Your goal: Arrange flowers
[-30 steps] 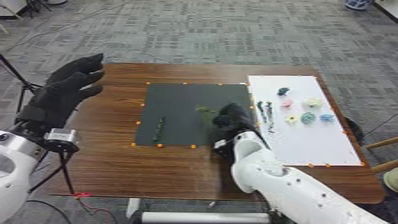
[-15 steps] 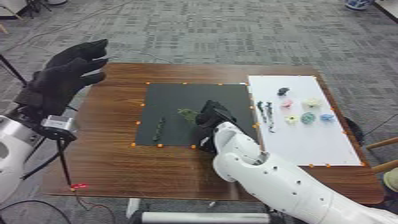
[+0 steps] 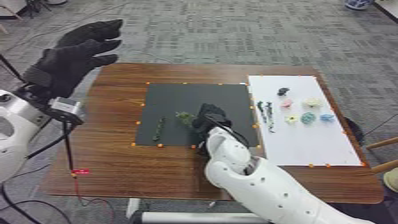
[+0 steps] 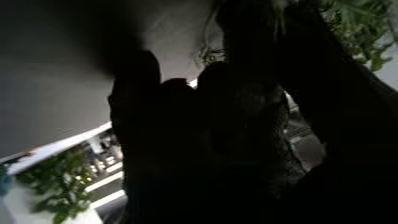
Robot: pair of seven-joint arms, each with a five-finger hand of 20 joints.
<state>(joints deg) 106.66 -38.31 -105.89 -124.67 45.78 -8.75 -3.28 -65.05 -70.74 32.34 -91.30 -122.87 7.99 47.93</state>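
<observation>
Largest is the desk [image 3: 133,172], with a white board [image 3: 315,145] at three o'clock and a black mat [image 3: 195,94] near its middle. The left hand [image 3: 69,60] hangs off toward ten o'clock, its fingers open and holding nothing. The right hand [image 3: 213,119] comes over the mat from five o'clock, its fingers closed, as far as I can judge, round the sprig [image 3: 185,118], whose leafy part pokes out at nine o'clock from them. The sprig should be very light and springy: the leaves will bend and snag, so the bare stalk is the place to hold, with a modest pinch that keeps it from rolling. On the mat, at eight o'clock from its middle, lies a dark stem [image 3: 159,129]; two more, the near stem [image 3: 270,118] and the far stem [image 3: 261,111], lie at nine o'clock on the board. These look thin and fairly stiff, best pinched mid-length. The blooms come next: teal [image 3: 307,118] near the board's middle, and round it cream [image 3: 312,102] at twelve, blue [image 3: 327,117] at three, pink [image 3: 287,103] at eleven, yellow [image 3: 291,119] at nine and dark [image 3: 282,91] beyond pink. They look soft and easily crushed; grip low, under the petals.
</observation>
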